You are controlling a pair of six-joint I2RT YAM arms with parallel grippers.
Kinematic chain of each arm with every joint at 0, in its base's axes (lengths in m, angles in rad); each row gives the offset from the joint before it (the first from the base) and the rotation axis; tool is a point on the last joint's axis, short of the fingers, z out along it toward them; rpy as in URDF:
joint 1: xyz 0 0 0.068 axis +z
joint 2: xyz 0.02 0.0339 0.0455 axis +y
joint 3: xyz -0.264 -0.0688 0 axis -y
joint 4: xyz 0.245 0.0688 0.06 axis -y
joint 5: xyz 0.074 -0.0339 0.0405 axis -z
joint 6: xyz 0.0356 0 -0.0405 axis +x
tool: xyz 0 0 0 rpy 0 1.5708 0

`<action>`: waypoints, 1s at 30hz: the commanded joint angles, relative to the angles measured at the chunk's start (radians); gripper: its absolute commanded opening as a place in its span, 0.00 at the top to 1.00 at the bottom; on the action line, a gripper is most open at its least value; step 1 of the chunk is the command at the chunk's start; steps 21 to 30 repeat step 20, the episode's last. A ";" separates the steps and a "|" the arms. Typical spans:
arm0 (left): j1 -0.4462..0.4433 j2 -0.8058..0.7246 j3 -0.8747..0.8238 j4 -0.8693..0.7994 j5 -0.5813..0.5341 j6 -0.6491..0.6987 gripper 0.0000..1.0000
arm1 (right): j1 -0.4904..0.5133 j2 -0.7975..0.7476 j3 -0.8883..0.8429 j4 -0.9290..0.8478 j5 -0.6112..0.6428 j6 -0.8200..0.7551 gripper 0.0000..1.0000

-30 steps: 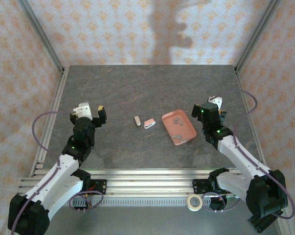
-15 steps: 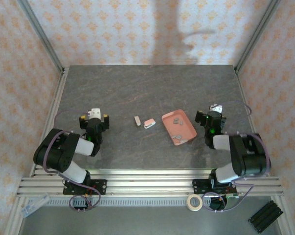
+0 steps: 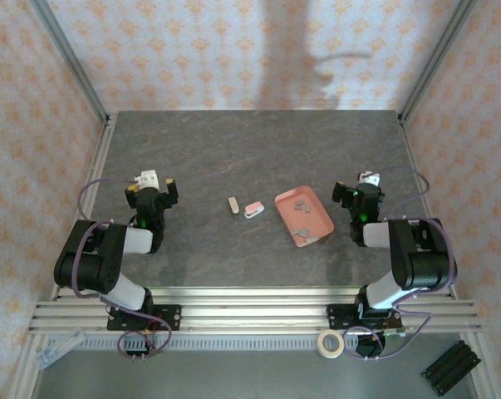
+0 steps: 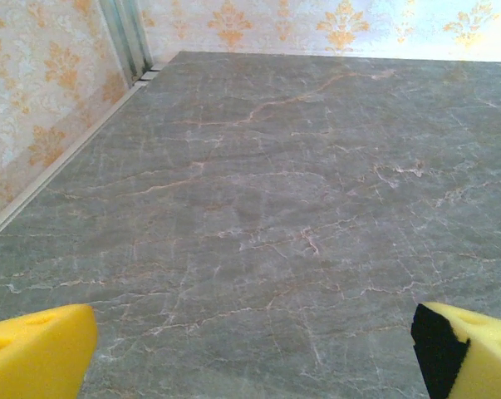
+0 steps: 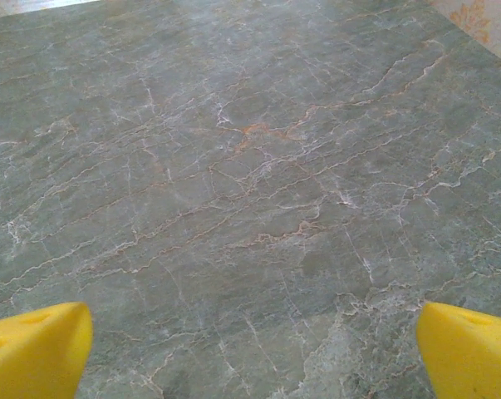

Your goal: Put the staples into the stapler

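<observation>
The stapler [image 3: 254,209], tiny, pale pink and white, lies on the dark stone table near the middle. A small cream block [image 3: 233,204] lies just left of it. Staples lie in the salmon-pink tray [image 3: 320,219] to the stapler's right. My left gripper [image 3: 151,185] sits low at the table's left, well left of the cream block. It is open: its yellow fingertips [image 4: 36,350] stand wide apart over bare table around the left gripper [image 4: 250,357]. My right gripper [image 3: 358,186] rests right of the tray, and the right gripper [image 5: 250,357] is open too, nothing between its pads [image 5: 469,351].
Both arms are folded back close to their bases at the near edge. Metal frame posts [image 3: 71,62] and patterned walls close in the table on three sides. A roll of tape [image 3: 331,342] lies on the near rail.
Both arms have folded back from a stretched pose to a tucked one, with the grippers staying roughly where they were. The stapler, staples and tray have not moved.
</observation>
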 commanded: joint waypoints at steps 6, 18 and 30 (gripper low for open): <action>-0.008 0.001 0.021 -0.017 0.017 0.002 0.00 | -0.002 -0.012 0.014 0.029 0.003 0.001 0.00; -0.007 0.001 0.025 -0.021 0.018 0.003 0.00 | -0.002 -0.012 0.014 0.029 0.002 0.000 0.00; -0.008 0.001 0.023 -0.021 0.019 0.005 0.00 | 0.000 -0.012 0.014 0.029 0.001 0.001 0.00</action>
